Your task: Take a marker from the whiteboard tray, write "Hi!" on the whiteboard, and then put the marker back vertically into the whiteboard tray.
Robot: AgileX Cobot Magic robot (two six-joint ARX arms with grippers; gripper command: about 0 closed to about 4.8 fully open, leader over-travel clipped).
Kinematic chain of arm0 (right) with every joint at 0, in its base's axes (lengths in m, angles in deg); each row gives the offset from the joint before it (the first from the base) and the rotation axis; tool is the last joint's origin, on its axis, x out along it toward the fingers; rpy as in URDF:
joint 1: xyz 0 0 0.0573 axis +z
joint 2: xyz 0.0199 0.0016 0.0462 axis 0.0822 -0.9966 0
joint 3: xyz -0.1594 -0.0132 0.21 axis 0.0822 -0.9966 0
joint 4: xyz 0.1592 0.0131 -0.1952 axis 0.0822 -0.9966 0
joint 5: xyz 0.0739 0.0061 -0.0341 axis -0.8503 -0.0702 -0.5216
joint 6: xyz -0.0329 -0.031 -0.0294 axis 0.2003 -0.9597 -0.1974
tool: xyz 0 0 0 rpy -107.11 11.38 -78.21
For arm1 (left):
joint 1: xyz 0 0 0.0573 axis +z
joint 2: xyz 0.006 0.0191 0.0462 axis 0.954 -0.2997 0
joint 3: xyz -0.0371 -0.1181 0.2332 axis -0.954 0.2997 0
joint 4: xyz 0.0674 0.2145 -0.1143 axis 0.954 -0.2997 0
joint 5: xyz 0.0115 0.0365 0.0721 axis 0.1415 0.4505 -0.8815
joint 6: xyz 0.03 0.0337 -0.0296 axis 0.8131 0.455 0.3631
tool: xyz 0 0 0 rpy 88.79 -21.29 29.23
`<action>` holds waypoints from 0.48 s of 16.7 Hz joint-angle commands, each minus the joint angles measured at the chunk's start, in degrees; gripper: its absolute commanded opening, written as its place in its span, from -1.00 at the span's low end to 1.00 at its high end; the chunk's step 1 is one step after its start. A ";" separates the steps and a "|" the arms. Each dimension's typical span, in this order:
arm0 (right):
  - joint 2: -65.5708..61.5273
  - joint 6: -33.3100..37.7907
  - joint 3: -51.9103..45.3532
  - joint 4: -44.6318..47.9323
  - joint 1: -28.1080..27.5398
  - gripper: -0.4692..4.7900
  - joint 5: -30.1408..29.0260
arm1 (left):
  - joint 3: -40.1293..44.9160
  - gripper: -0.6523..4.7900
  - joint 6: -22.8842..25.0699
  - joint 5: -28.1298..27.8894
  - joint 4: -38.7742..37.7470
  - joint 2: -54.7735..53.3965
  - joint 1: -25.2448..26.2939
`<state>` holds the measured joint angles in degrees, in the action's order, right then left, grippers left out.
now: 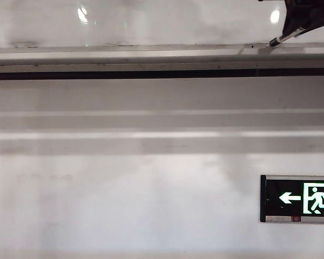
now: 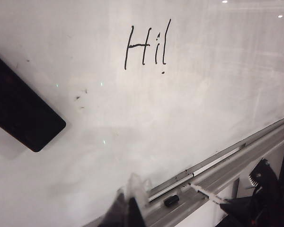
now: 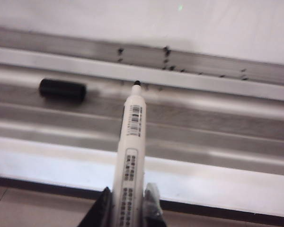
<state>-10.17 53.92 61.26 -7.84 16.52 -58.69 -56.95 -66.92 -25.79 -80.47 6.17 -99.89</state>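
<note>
Marker [image 3: 132,142] is held in the right gripper [image 3: 128,208], whose jaws are closed on the rear of the white barrel; only the jaw tips are seen at the frame's edge in the right wrist view, the rest being cut off. The pen is uncapped, its dark tip just above or touching the whiteboard tray [image 3: 217,118]; contact cannot be settled from these pictures. A loose black cap [image 3: 62,90] lies on its side in the tray, apart from the tip. Small black ink specks are scattered along the tray's upper rail. In the exterior view the right gripper [image 1: 305,19] is seen only as a dark mass cut off at the upper right corner, with the marker [image 1: 283,38] slanting down towards the tray [image 1: 124,62]; the whiteboard [image 1: 151,21] above is marked by round light reflections. A green exit sign [image 1: 299,198] is seen low on the wall, partly cropped. In the left wrist view "Hi!" [image 2: 146,45] is written on the whiteboard [image 2: 203,104], and a black eraser [image 2: 21,111], cut off at the edge, sits on the board. The left gripper [image 2: 130,205] is blurred and mostly out of frame near the tray [image 2: 236,163]; its jaws are shut on nothing.
</note>
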 commanded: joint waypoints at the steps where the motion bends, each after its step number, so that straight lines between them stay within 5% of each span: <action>1: -0.17 0.39 1.33 0.63 -0.02 -0.82 -1.18 | -0.17 -0.78 -0.17 0.44 0.50 0.11 -0.02; 8: -3.96 1.51 6.97 -5.79 -1.42 -0.82 -3.23 | -0.17 -0.78 -0.17 0.44 0.52 0.11 -0.02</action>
<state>-13.87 55.05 67.32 -13.54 15.10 -61.51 -56.95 -66.92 -25.79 -80.47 6.17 -99.89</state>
